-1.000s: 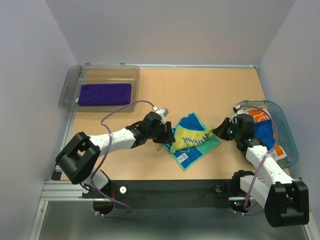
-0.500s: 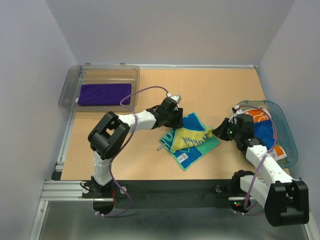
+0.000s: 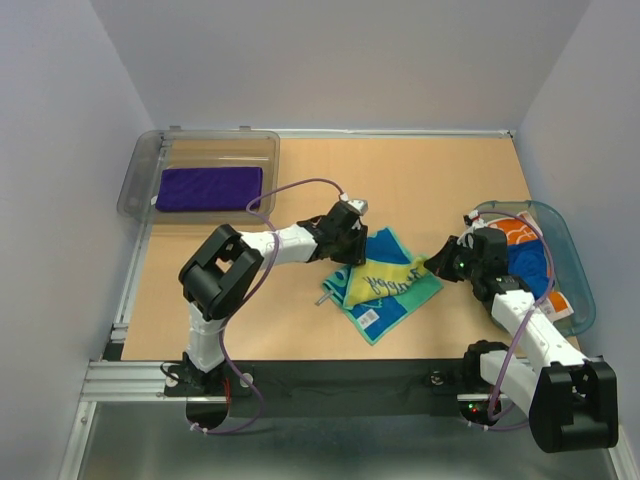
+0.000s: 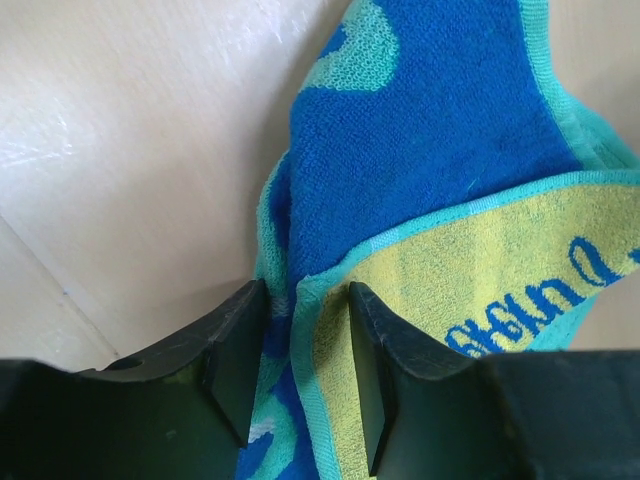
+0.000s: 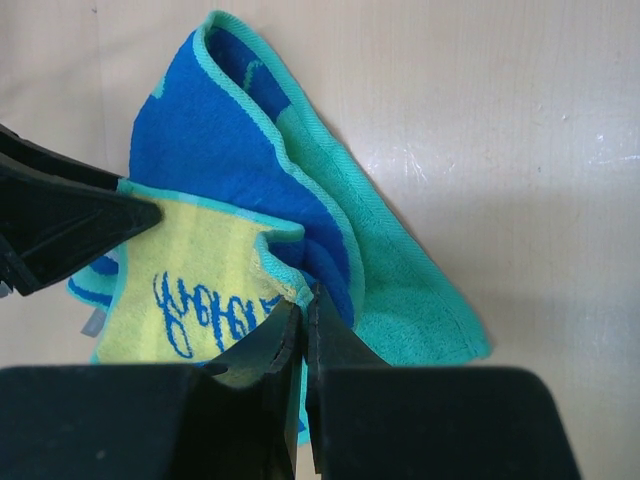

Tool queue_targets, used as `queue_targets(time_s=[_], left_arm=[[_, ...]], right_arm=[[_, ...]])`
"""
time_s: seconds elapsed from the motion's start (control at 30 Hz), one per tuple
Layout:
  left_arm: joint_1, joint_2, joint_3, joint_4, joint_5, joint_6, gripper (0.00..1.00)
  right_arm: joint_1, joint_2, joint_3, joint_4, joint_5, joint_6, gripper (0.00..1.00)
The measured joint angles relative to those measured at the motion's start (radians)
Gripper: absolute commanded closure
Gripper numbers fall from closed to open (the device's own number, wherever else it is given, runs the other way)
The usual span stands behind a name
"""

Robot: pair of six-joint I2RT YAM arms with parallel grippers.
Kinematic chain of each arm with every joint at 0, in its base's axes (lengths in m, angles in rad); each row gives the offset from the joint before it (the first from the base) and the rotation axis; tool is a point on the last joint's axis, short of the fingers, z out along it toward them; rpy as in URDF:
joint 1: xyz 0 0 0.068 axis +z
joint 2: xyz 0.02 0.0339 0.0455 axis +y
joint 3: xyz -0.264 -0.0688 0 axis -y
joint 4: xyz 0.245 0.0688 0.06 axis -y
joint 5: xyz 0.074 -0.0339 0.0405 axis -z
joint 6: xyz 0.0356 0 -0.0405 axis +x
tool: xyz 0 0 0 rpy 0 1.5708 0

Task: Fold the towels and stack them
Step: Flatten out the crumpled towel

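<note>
So the mint green towel [image 3: 385, 288] is sitting roughly mid-bench [image 3: 430, 180], rumpled and half folded over itself. You can see the blue side, a yellow patch with blue scribble writing, and the teal border all at once.

The right claw [image 3: 433, 266] is pinched tight on the towel's right-hand corner. In the wrist view the two fingers are pressed together with a bit of yellow-and-teal edge caught between them.

The left claw [image 3: 346, 247] is reaching across to the towel's upper-left edge. Its fingers [image 4: 238, 350] stand apart and straddle the folded edge, so cloth sits in the gap but doesn't look squeezed.

The purple towel [image 3: 208, 188] lies folded flat in the clear grey bin [image 3: 138, 172] at the far left corner. Over on the right, the teal basket [image 3: 574, 262] holds the blue towel [image 3: 528, 262] and the white one with orange prints [image 3: 514, 231], both bunched up just behind the right arm.
</note>
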State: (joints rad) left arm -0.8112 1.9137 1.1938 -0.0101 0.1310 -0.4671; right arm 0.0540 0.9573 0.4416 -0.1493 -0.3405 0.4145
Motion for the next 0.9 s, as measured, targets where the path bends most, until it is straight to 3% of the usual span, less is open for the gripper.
queue_targets(time_s=[0.9], left_arm=[[-0.065, -0.042, 0.064, -0.121, -0.121, 0.041, 0.5]], right_arm=[[0.0, 0.007, 0.0, 0.0, 0.0, 0.0, 0.95]])
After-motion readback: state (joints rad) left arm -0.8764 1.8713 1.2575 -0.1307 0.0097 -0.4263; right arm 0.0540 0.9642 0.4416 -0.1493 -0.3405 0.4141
